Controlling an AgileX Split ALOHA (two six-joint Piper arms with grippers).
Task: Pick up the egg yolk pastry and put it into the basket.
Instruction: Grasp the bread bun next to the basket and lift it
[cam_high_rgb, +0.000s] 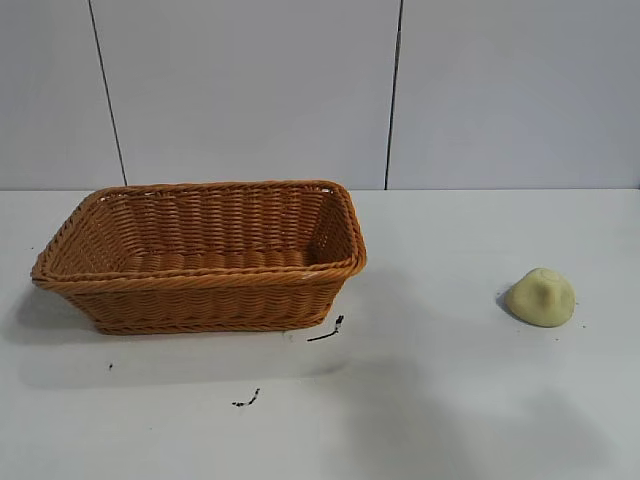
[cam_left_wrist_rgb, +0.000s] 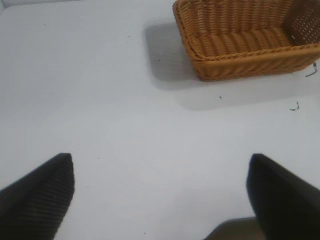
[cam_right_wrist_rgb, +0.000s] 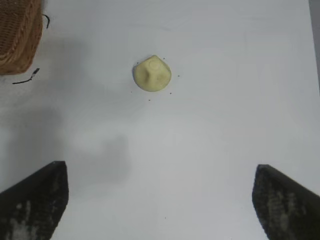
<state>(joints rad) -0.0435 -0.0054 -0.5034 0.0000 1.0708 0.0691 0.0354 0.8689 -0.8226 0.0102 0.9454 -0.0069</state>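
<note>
1. On the white table (cam_high_rgb: 450, 400), the pastry (cam_high_rgb: 541, 297) sits at the right side of the exterior view, flat on the surface, well apart from the basket (cam_high_rgb: 200, 262).
2. Basket is at the left half of that view, upright, nothing visible inside it.
3. A few small black marks (cam_high_rgb: 327, 331) lie on the table just beside the basket's near right corner.
4. Right gripper (cam_right_wrist_rgb: 160, 200): jaws spread wide, nothing between them. Its wrist view shows the pastry (cam_right_wrist_rgb: 152, 74) ahead of the fingertips, roughly centred between them, no contact. Basket corner (cam_right_wrist_rgb: 19, 35) shows at the edge of that view.
5. Left gripper (cam_left_wrist_rgb: 160, 195): jaws also wide apart, holding nothing, over bare table, with the basket (cam_left_wrist_rgb: 245, 40) well ahead of it.
6. Neither arm shows in the exterior view.
</note>
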